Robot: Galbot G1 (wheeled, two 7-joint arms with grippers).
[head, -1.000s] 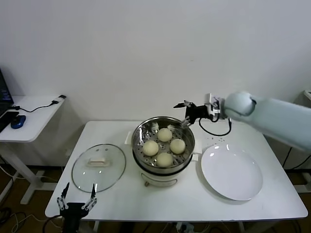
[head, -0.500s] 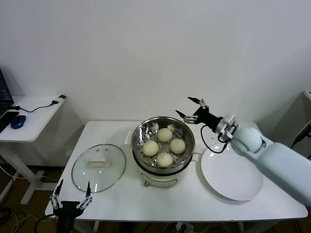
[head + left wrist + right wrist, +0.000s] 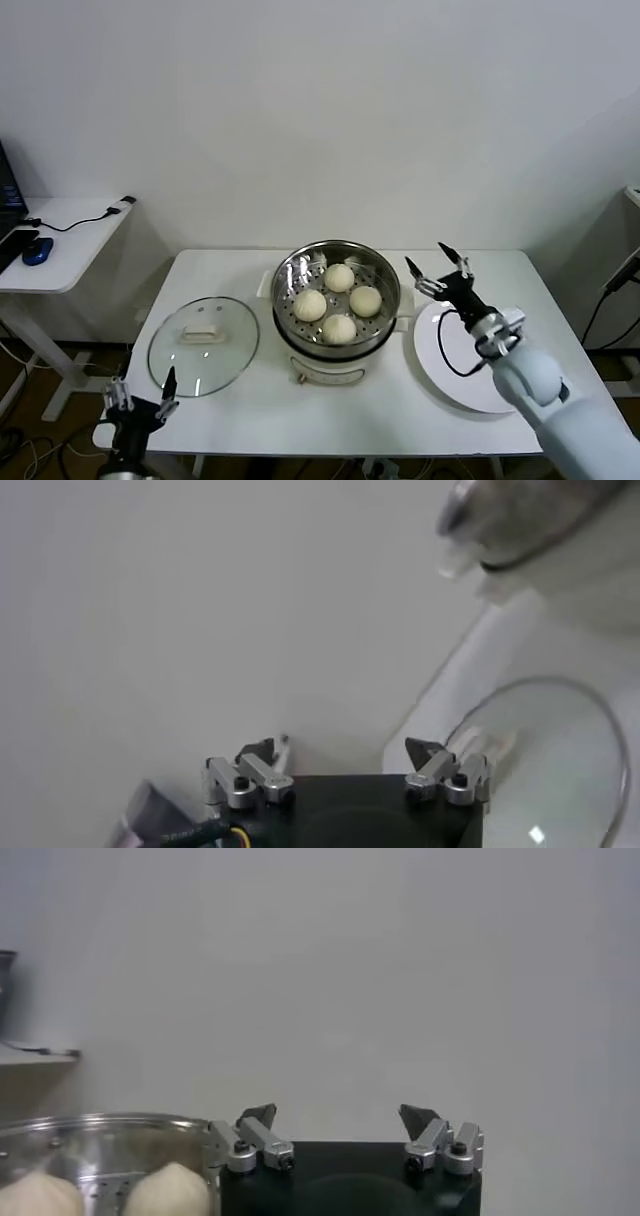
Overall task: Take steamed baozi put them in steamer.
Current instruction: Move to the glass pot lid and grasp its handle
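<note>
White table (image 3: 400,420) against a pale wall, seen from the head camera. At its centre stands the steamer (image 3: 337,343), a shiny steel pot on a white base, with four steamed baozi (image 3: 339,302) resting on its perforated tray. Glass lid (image 3: 203,345) lies flat to the steamer's left; white plate (image 3: 455,385) lies to its right. Right gripper (image 3: 438,269) hovers above the plate's near-steamer edge, fingers spread apart, empty. Left gripper (image 3: 138,392) hangs at the table's front left corner, fingers likewise spread, holding nothing.

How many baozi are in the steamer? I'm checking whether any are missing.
4, all on the tray inside the steamer: back, left, right, front. None show elsewhere.
</note>
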